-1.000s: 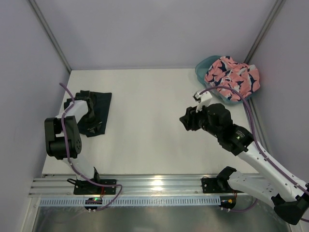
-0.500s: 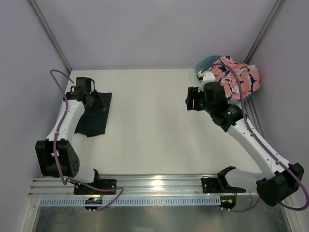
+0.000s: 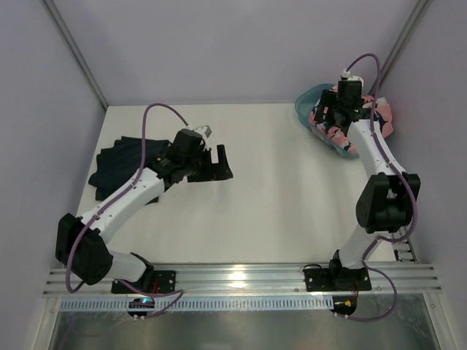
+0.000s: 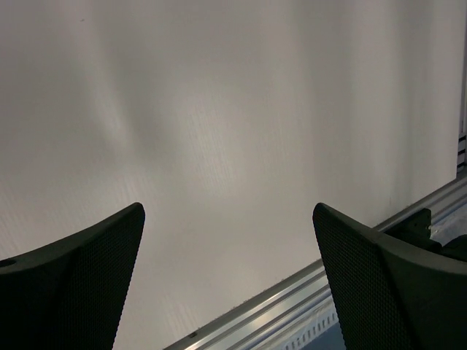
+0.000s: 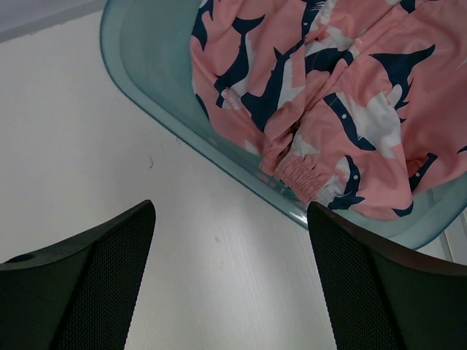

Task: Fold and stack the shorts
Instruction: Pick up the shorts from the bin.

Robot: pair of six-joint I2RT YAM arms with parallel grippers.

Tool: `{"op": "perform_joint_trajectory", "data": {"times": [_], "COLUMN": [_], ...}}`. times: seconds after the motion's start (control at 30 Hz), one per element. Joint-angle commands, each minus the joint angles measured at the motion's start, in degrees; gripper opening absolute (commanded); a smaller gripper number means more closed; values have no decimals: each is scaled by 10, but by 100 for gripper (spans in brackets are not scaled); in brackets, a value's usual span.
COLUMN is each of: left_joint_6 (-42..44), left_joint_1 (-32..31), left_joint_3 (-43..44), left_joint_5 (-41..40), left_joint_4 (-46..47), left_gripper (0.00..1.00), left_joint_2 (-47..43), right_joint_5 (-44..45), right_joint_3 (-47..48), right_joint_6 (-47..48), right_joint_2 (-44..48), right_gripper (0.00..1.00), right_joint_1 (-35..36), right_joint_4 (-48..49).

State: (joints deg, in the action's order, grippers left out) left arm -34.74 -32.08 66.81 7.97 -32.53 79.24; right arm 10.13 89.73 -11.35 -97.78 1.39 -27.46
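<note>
The dark navy shorts point(image 3: 117, 165) lie on the white table at the left, with nothing touching them. My left gripper point(image 3: 222, 165) hangs to their right over bare table. In the left wrist view the left gripper point(image 4: 228, 211) is open, with only table between its fingers. The salmon pink shorts point(image 5: 328, 95) with navy and white shapes are bunched in the teal tub point(image 5: 139, 80). From above, these pink shorts point(image 3: 382, 117) show at the back right corner. My right gripper point(image 3: 330, 119) hovers at the tub's near rim. Seen from its wrist, the right gripper point(image 5: 230, 208) is open and empty.
The teal tub point(image 3: 306, 100) stands against the right wall in the back corner. The metal rail point(image 4: 292, 292) runs along the table's near edge. Grey walls close in the left, back and right sides.
The left arm let go of the dark shorts and swung right to the table's middle, jaws opening wide. The right arm reached back to the tub and opened further.
</note>
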Motion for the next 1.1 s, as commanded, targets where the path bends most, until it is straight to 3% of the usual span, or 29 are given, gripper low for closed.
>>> {"op": "perform_joint_trajectory", "data": {"times": [0.0,0.3,0.43,0.47,0.5,0.63,0.73,0.83,1.07], "left_joint_6": [-23,-4,-26,-31,-31,-17,-16,-29,-47], "left_joint_1": [-16,-17,-17,-17,-17,-17,-18,-18,-29], "left_joint_3": [2,-19,-53,-58,-59,-27,-28,-37,-41], "left_joint_5": [7,-14,-24,-24,-25,-30,-23,-16,4], "left_joint_4": [73,58,104,111,116,87,97,107,118], "left_gripper": [99,99,98,98,98,96,96,96,96], "left_joint_2": [-14,4,-28,-31,-32,-14,-14,-20,-31], "right_joint_5": [-3,-23,-41,-43,-46,-35,35,75,10], "right_joint_3": [62,227,294,302,313,341,373,374,361], "right_joint_6": [-17,13,22,24,27,56,92,139,153], "right_joint_2": [-60,-253,-340,-348,-354,-360,-339,-282,-103], "right_gripper": [88,88,84,78,61,24,5,4,4], "right_joint_1": [-37,-90,-98,-100,-102,-106,-108,-111,-115], "right_joint_4": [6,-65,-83,-83,-80,-55,-58,-36,58]}}
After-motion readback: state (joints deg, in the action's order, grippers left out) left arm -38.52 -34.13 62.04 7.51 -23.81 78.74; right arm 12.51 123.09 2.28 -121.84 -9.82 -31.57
